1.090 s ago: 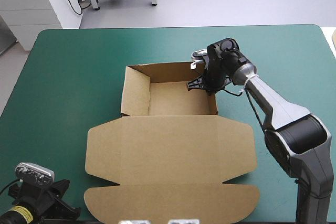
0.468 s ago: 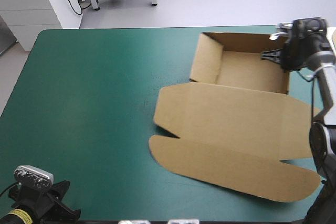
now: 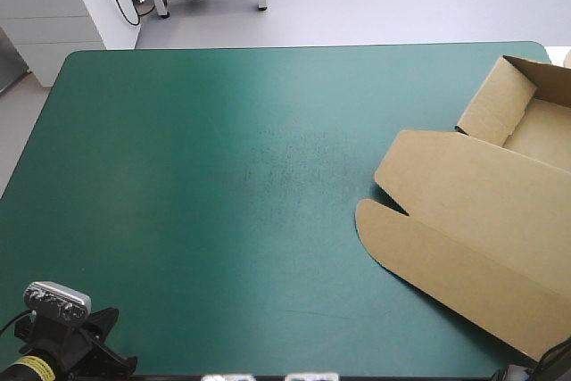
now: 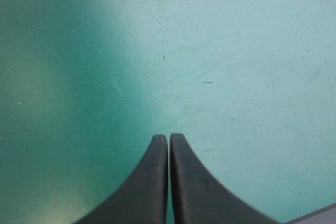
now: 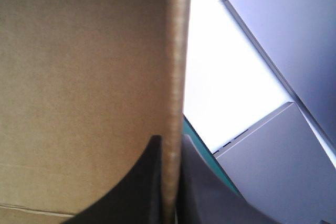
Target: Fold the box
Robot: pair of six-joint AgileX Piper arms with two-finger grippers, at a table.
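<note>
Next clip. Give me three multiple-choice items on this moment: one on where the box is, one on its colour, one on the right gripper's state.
1. Where on the table does the box lie?
A. At the right edge, running out of the high view
B. At the middle
C. At the near left corner

2. What colour is the box?
A. White
B. Teal-green
C. Brown

3. How does the right gripper stand?
A. Wide open over bare table
B. Shut on a wall of the box
C. Shut on nothing

Answers:
1 A: the high view shows the board against the right edge, cut off there.
2 C: the board is brown in both views that show it.
3 B: in the right wrist view its fingers stand on either side of the wall's edge, all but shut.
</note>
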